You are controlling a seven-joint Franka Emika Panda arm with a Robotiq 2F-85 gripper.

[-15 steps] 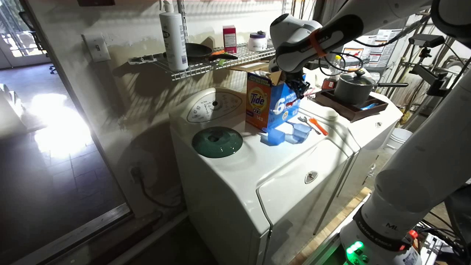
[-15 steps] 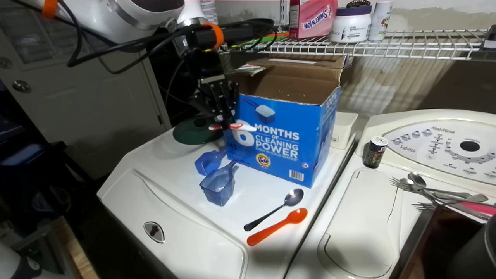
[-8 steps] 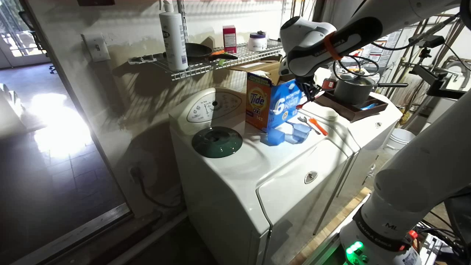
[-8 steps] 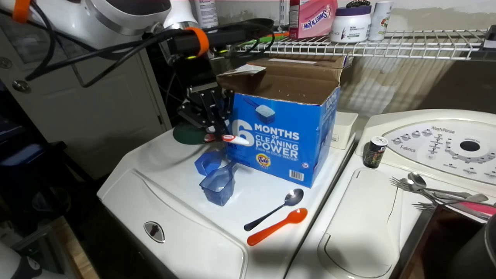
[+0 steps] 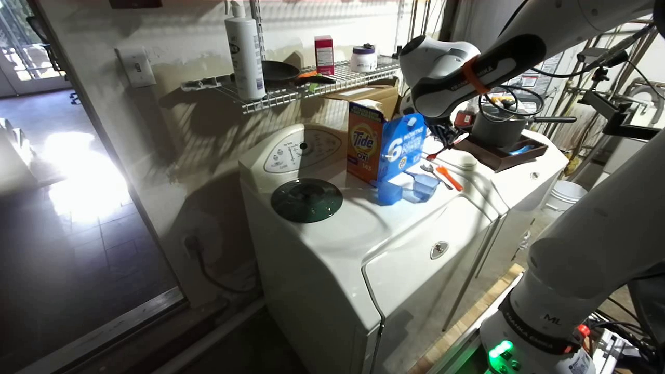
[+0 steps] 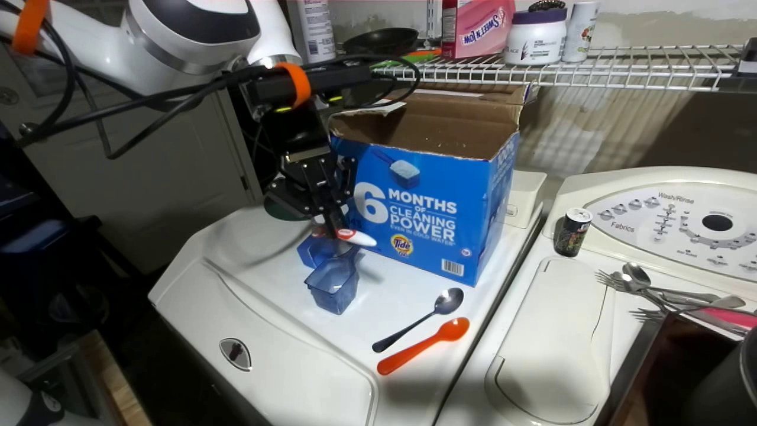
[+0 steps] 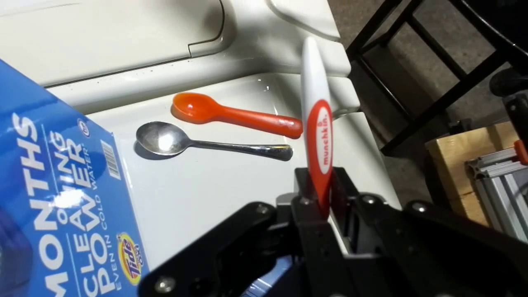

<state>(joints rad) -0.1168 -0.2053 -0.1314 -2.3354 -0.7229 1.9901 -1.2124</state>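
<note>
The gripper (image 7: 319, 194) clenches a white-and-red utensil (image 7: 316, 86), held up before the left part of the Tide box (image 6: 426, 207) in an exterior view. The utensil reads "munchkin."; the box's blue face, "6 MONTHS OF CLEANING POWER EVEN IN COLD WATER"; a pink carton (image 6: 479, 32) above the box's right half, "SWEET'N LOW"; a control panel (image 6: 686, 228) well to its right, "Wash/Rinse" and "Fabrics". Left of the box sits a green lid (image 6: 284, 211), partly hidden by the gripper; two blue scoops (image 6: 334, 290) stand before the box's left corner; a metal spoon (image 6: 443, 305) and an orange spoon (image 6: 421, 348) lie before its right half; a black can (image 6: 572, 235) and heaped cutlery (image 6: 637, 278) are to its right. The utensil is slim, its white end rounded, a red patch framing the name.
</note>
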